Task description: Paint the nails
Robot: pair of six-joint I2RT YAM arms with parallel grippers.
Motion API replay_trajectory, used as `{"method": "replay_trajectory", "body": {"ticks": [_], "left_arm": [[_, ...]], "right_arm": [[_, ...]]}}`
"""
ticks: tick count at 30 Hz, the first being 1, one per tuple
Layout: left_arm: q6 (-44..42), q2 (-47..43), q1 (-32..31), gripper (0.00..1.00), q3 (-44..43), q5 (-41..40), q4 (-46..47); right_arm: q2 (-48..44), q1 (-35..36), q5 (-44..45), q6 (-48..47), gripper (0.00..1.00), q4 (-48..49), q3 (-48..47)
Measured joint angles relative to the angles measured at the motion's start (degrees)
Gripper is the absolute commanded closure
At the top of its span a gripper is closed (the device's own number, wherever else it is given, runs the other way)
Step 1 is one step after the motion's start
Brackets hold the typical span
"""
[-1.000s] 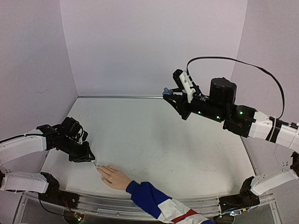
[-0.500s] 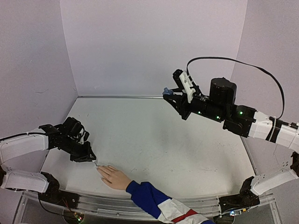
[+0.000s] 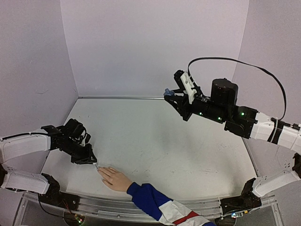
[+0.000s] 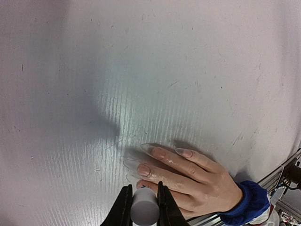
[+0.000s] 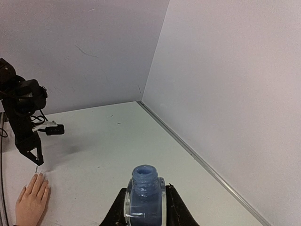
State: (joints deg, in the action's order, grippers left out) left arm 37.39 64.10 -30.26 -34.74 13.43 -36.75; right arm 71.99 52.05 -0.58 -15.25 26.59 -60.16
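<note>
Seen from above, a pale flesh-coloured hand (image 3: pixel 115 178) lay flat, palm down, on the white tabletop (image 3: pixel 155 136) near its front edge. A blue, white and red sleeve (image 3: pixel 160 205) trailed off towards the near right. The hand's long axis ran from that sleeve diagonally up and to the left, so the fingertips pointed straight at the left gripper (image 3: pixel 92 161).

In the left wrist view, the left gripper (image 4: pixel 143 208) was pinching a small white cylindrical cap (image 4: pixel 144 212) between its two fingers, the cap upright and directly over the fingertips. Any brush below the cap was hidden there. In the top view a thin pale tip (image 3: pixel 96 166) reached from the gripper towards the fingers. The nails (image 4: pixel 157 152) were long, translucent and pale pink, lying just ahead of and slightly right of the cap. Whether the tip touched a nail could not be told.

The right gripper (image 3: pixel 170 94) was raised well apart over the far right of the tabletop. It clasped a small blue glass bottle (image 5: pixel 143 190), uncapped, its mouth upward. The left arm was plainly the nearer one, so the coming stroke likely belonged to it, running along a finger's length.
</note>
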Motion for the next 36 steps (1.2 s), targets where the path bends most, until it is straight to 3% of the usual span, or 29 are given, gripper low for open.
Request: {"method": "replay_trajectory", "body": {"ticks": [36], "left_arm": [[0.0, 1.0, 0.1, 1.0, 1.3, 1.2, 1.3]], "right_arm": [[0.0, 0.0, 0.0, 0.0, 1.0, 0.0, 0.6]]}}
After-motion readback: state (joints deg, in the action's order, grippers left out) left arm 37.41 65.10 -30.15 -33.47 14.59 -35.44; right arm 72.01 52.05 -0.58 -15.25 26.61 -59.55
